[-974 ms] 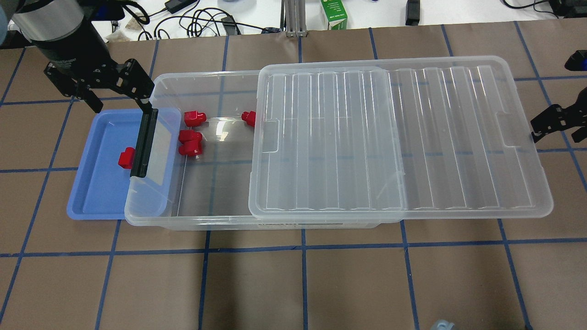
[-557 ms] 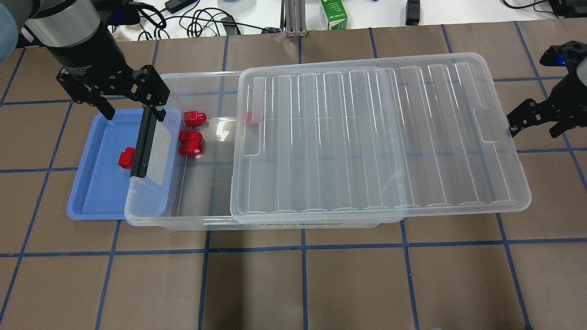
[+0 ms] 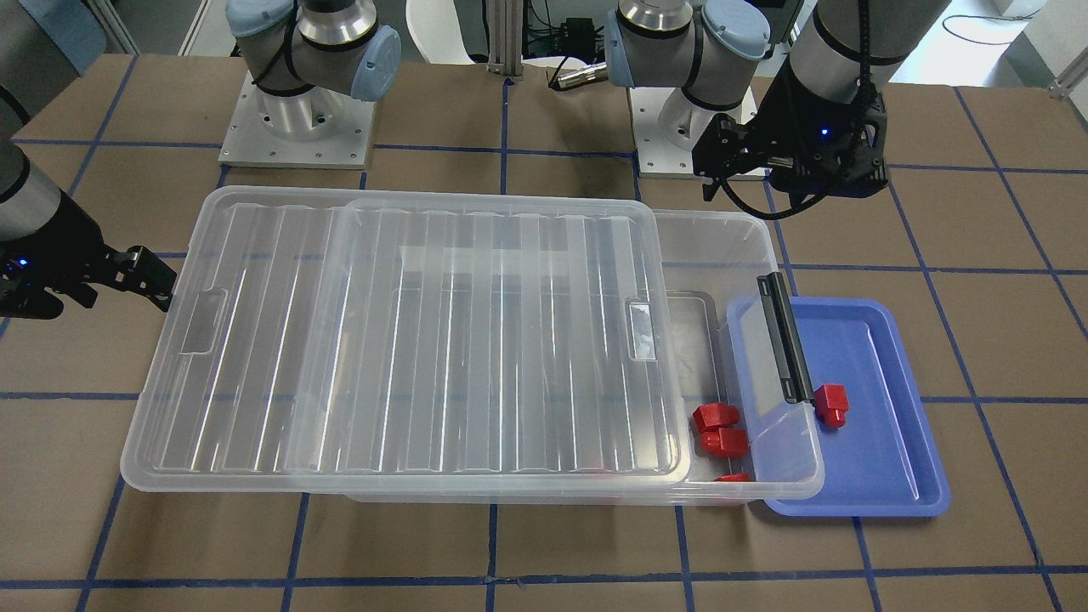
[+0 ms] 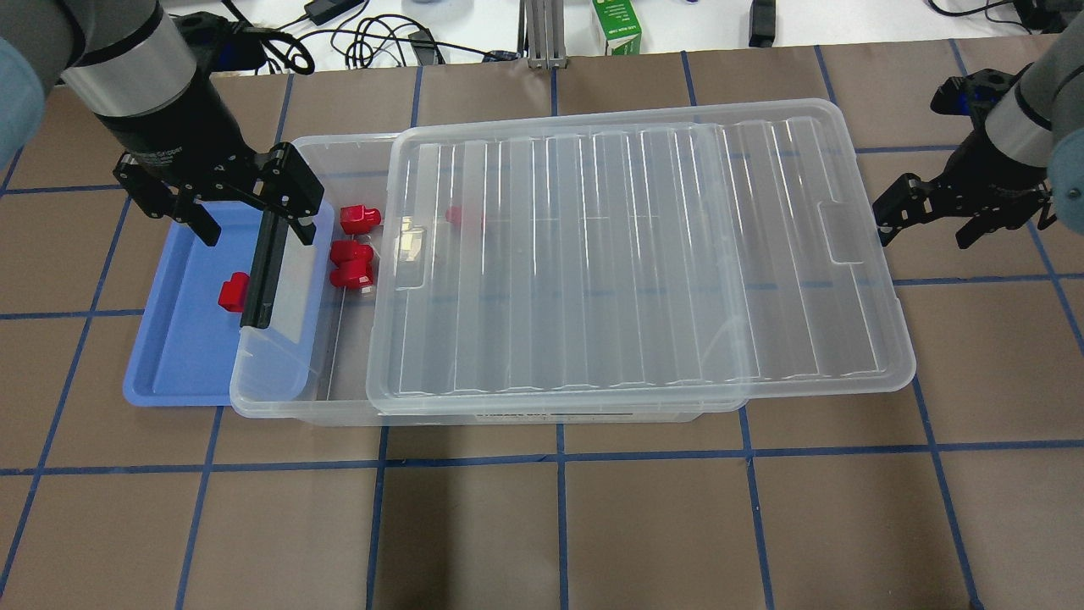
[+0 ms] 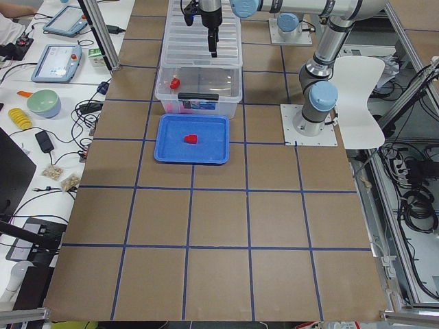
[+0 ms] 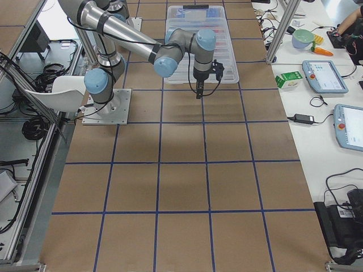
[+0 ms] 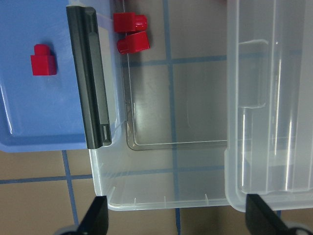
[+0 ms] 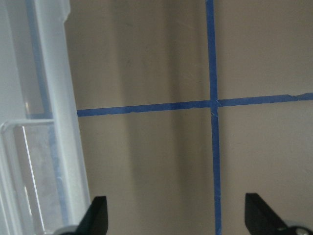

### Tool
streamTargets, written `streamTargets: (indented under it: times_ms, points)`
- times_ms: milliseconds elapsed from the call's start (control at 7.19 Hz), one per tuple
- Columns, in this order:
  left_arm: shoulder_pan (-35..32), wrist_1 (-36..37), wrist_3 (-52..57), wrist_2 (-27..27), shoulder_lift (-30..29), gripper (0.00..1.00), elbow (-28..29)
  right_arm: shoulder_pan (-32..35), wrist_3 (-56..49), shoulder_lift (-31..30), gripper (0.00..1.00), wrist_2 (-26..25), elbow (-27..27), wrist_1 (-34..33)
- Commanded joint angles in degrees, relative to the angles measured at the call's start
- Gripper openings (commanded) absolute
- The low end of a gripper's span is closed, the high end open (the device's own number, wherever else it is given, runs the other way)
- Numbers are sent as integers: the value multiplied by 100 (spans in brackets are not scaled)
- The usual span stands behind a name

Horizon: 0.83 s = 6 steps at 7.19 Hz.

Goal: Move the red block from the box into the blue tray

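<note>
One red block [image 4: 233, 291] lies in the blue tray [image 4: 182, 356], also in the front view [image 3: 830, 403] and left wrist view [image 7: 43, 60]. The tray sits partly under the latch end of the clear box [image 4: 279, 398]. Three red blocks [image 4: 351, 254] lie in the box's uncovered end, and one shows faintly under the lid [image 4: 644, 254]. My left gripper [image 4: 254, 230] is open and empty above the box's far latch-end corner. My right gripper [image 4: 927, 233] is open and empty at the lid's right end, its finger close beside the lid's edge [image 8: 68, 147].
The black latch [image 4: 264, 271] lies across the box end over the tray. The lid overhangs the box on the robot's right. A green carton [image 4: 616, 25] and cables [image 4: 364, 38] lie on the white bench beyond the table.
The lid has slid left over the box and now covers the fourth red block. My right gripper followed it leftward. My left gripper moved slightly right and nearer, still open.
</note>
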Motion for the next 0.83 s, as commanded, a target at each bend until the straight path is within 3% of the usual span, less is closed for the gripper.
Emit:
streamTargets:
  times_ms: [0,696]
  points:
    - [-1,9,-15,-16,11,100,-18,448,671,11,100,-34,-4,-41]
    - [-1,18,-15,63,-41,100,-45,1372,1440,20,100,-95,-13,-279]
